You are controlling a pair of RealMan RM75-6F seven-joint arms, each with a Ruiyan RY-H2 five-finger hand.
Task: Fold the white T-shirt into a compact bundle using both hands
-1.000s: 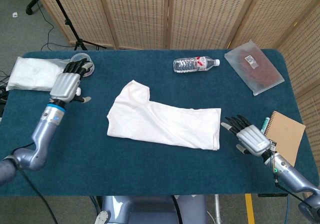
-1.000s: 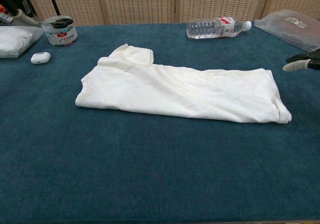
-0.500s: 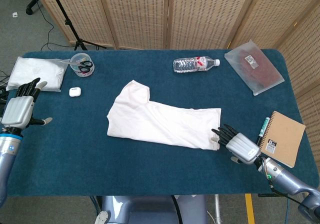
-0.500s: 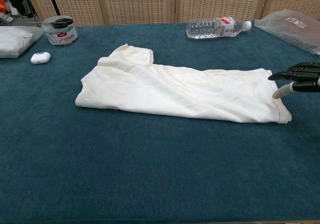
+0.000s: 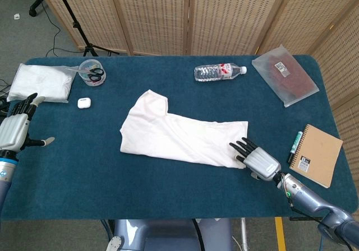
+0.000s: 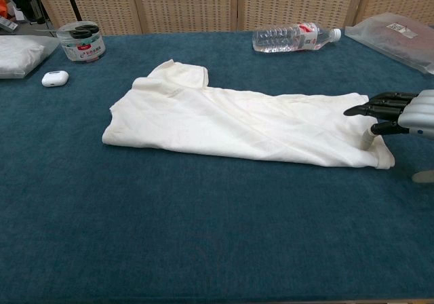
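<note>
- Two hands show in the head view, only the right one at the white T-shirt (image 5: 182,135), which lies flat near the middle of the blue table (image 5: 168,195), already folded into a long band with one sleeve sticking out at its far left end.
- The right hand (image 5: 257,159) is at the shirt's near right corner, fingers apart and stretched toward the cloth; its dark fingertips (image 6: 369,107) lie over the shirt's right edge in the chest view, with nothing held. Whether they press the cloth or hover just above it I cannot tell.
- The left hand (image 5: 15,129) is well left of the shirt, at the table's left edge, fingers spread and holding nothing; the chest view does not show it.
- A water bottle (image 5: 220,71) lies on its side beyond the shirt, toward the far edge of the table.
- A clear bag with dark contents (image 5: 285,74) sits far right of the shirt, at the table's far right corner.
- A brown spiral notebook (image 5: 316,153) with a pen (image 5: 293,145) beside it lies right of the shirt, past the right hand.
- A round tub holding scissors (image 5: 91,73), a small white earbud case (image 5: 84,102) and a white packet (image 5: 40,82) are grouped far left of the shirt.
</note>
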